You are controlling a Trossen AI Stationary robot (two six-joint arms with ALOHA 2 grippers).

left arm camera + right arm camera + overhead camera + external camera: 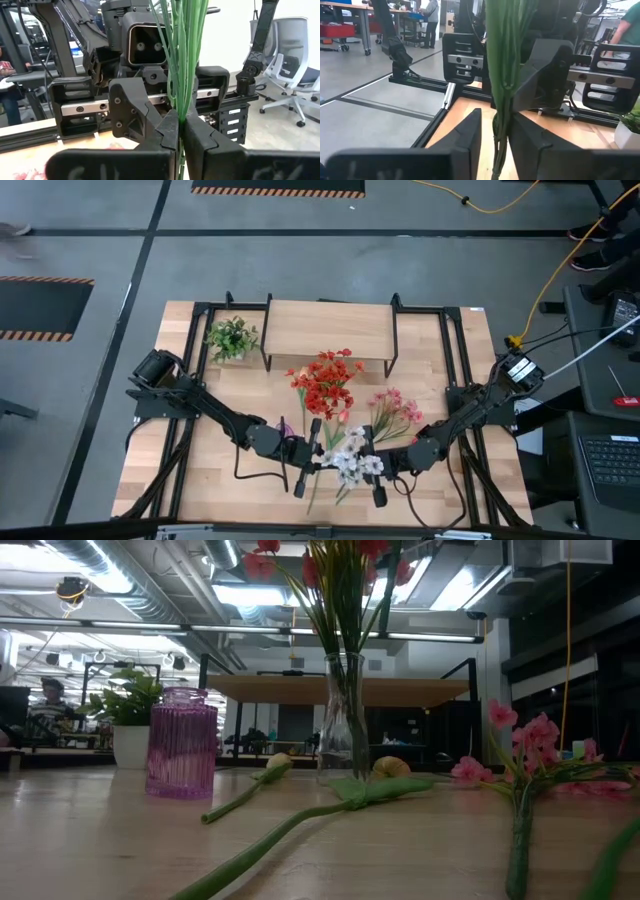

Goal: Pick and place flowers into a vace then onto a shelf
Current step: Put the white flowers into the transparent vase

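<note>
1. Two dark arms over one wood table (200, 470), meeting near the front middle, seen from above.
2. Left gripper (180, 132): fingers clamped tight on a bundle of thin green stems (182, 60), held upright.
3. Right gripper (496, 142): fingers slightly apart, one on each side of the same stem bundle (504, 65); contact with the stems cannot be told.
4. From above, both grippers, left (318, 442) and right (368, 448), close together at a white spray (352, 458) in the table's front centre.
5. Three flower bunches counted from above: the white spray, a red spray (326, 383) just behind it, and a pink spray (396, 410) lying to its right.
6. One clear glass vase (343, 718) at table level, holding red-bloomed stems.
7. One purple ribbed glass vase (182, 743) on the table, to the clear vase's left in the low view.
8. Two loose tulip stems lying on the table in the low view, one (245, 797) shorter, one (300, 825) longer.
9. One shelf (327, 328) at the table's back centre, nothing on it.
10. One small green plant (231, 338) in a white pot, just left of the shelf.
</note>
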